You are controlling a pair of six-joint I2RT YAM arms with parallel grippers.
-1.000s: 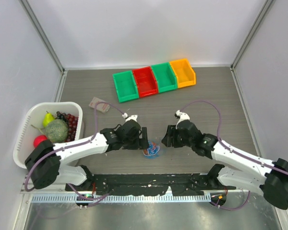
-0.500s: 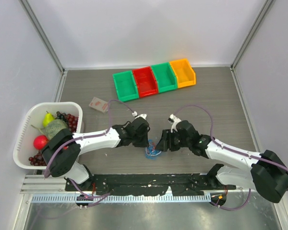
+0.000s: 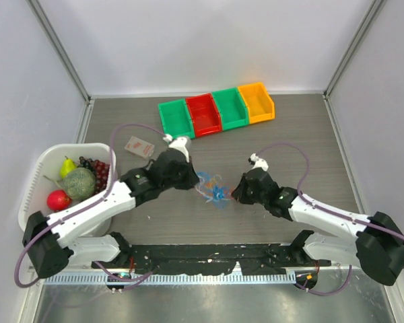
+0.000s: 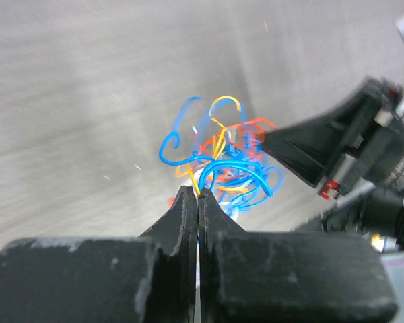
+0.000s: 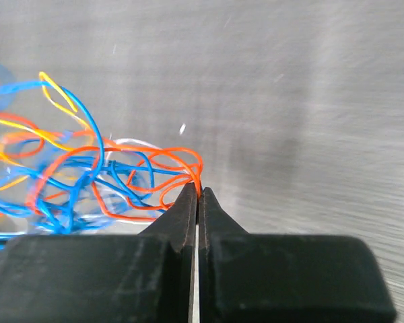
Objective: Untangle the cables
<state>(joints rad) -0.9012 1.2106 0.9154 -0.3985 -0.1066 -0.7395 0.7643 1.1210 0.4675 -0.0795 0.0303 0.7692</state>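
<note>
At the far left, a white basket (image 3: 77, 146) sits on the bench (image 3: 303, 134), holding a pear (image 3: 68, 166), a melon (image 3: 79, 182), a red fruit (image 3: 57, 199) and dark grapes (image 3: 99, 171). Just right of it lies a small flat packet (image 3: 139, 146). The left arm reaches from the near edge toward the middle of the bench. Its left pincer (image 3: 193, 182) is pressed together, and the wrist view shows the tips (image 4: 198, 195) nipping a thin yellowish strand at the near side of the tangle.

The cables (image 3: 214, 190) hang as one loose knot of blue, orange, yellow and whitish loops (image 4: 222, 161) in the middle of the bench, directly between the two pincers. The knot is lifted at least in part; whether its lowest loops still rest on the surface cannot be told.

On its right side, the right pincer (image 3: 236, 194) is also pressed together. Its tips (image 5: 197, 192) pinch an orange loop at the edge of the bundle (image 5: 87, 168).

At the back stand four bins in a row, touching: green (image 3: 176, 120), red (image 3: 203, 114), green (image 3: 229, 108) and orange (image 3: 256, 102).
</note>
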